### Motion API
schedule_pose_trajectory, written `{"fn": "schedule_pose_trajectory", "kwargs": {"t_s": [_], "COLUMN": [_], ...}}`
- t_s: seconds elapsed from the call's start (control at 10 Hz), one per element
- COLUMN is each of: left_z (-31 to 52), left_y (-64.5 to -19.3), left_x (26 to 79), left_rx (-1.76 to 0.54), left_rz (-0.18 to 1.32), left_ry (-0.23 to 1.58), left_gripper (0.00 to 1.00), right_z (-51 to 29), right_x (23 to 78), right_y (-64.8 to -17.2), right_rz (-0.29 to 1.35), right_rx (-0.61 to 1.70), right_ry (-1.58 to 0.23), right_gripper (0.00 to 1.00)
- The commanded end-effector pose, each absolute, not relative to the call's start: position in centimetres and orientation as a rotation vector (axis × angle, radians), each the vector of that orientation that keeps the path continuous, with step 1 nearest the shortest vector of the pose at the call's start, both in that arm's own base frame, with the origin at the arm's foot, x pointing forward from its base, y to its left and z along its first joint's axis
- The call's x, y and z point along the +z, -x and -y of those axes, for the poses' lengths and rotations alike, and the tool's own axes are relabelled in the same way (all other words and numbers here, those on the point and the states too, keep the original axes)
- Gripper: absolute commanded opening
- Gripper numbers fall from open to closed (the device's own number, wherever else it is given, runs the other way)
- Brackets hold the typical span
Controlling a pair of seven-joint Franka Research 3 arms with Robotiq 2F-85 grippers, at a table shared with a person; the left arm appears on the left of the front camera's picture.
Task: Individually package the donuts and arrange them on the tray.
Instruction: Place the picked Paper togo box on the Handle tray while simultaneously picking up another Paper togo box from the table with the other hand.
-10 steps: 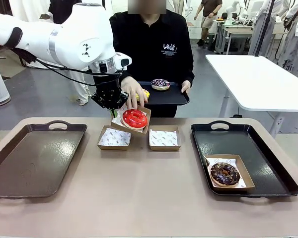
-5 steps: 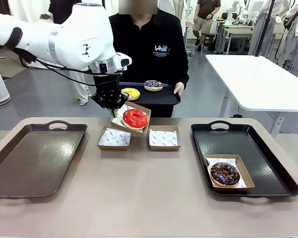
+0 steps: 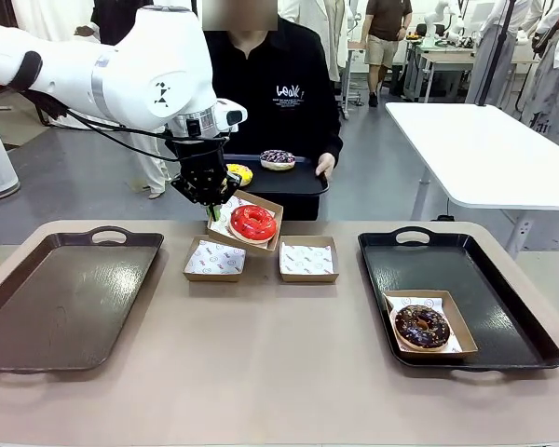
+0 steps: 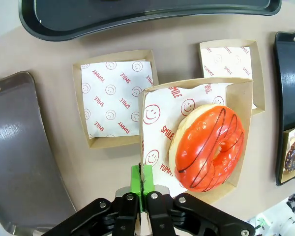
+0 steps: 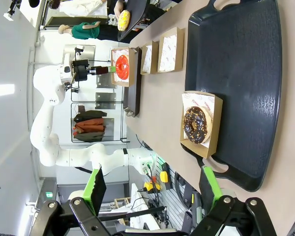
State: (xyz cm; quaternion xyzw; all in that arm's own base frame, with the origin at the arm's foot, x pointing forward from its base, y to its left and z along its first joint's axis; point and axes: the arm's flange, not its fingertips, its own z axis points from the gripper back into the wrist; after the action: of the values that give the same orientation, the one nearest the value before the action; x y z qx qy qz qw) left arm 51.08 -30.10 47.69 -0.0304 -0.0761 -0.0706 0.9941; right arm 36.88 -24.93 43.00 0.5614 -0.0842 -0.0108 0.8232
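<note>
The red donut (image 4: 209, 147) lies in a box (image 4: 196, 82) lifted above the far edge of the table (image 3: 261, 363), just beyond the jaws of the left gripper (image 4: 142, 171), which are closed tight on the box wall. The tray (image 3: 503, 307) lies toward the right edge; the right gripper (image 5: 152, 172) hangs wide open, empty.

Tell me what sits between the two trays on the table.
Front view: two empty paper-lined boxes, the left box, the right box. Above them, the left hand holds a third box with the red donut.
</note>
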Motion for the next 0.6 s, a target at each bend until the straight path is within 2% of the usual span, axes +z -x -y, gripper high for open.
{"fn": "schedule_pose_trajectory", "kwargs": {"t_s": [0.0,0.5], "left_z": [30.11,30.10], "left_y": [-51.14,-51.09], "left_x": [47.89,47.68], "left_rx": [-0.153,-0.142], "left_rz": [0.146,0.152], "left_ry": [0.058,0.061], "left_gripper": [0.00,0.01], "right_z": [24.96,24.96], "right_x": [42.98,43.00], "right_y": [-36.87,-36.86], "right_rz": [0.180,0.180], "right_rx": [-0.023,-0.024], "right_ry": [-1.196,-1.194], "right_gripper": [1.00,1.00]}}
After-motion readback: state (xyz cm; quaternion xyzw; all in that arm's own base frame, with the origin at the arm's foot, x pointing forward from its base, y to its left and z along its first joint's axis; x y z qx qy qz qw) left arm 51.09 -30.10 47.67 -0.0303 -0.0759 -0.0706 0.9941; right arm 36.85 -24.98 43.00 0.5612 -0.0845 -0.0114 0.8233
